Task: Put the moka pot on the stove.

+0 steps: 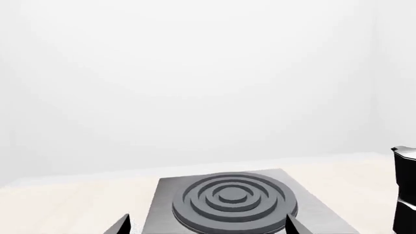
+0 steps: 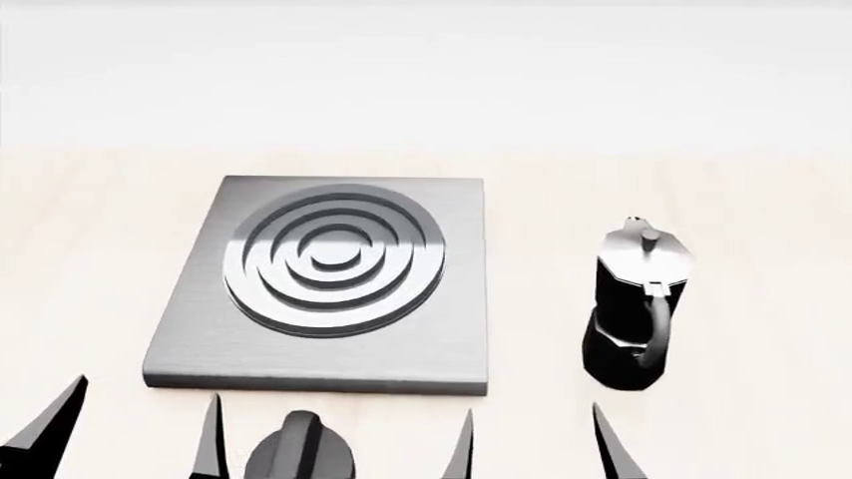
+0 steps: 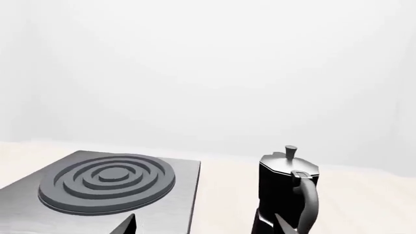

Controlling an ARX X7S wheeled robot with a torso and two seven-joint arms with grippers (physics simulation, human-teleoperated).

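Note:
The stove (image 2: 326,279), a grey metal slab with a ring burner, lies left of centre on the table. The moka pot (image 2: 637,309) stands upright on the table to its right, apart from it, handle toward me. My left gripper (image 2: 134,441) is open and empty, just in front of the stove's near left corner. My right gripper (image 2: 536,454) is open and empty, in front of the gap between stove and pot. The left wrist view shows its gripper (image 1: 208,229), the stove (image 1: 234,200) and the pot's edge (image 1: 404,190). The right wrist view shows its gripper (image 3: 206,228), the stove (image 3: 107,183) and the pot (image 3: 286,195).
A short black dial knob (image 2: 299,451) sits on the table in front of the stove, between my two grippers. The light wooden table (image 2: 759,200) runs back to a plain white wall.

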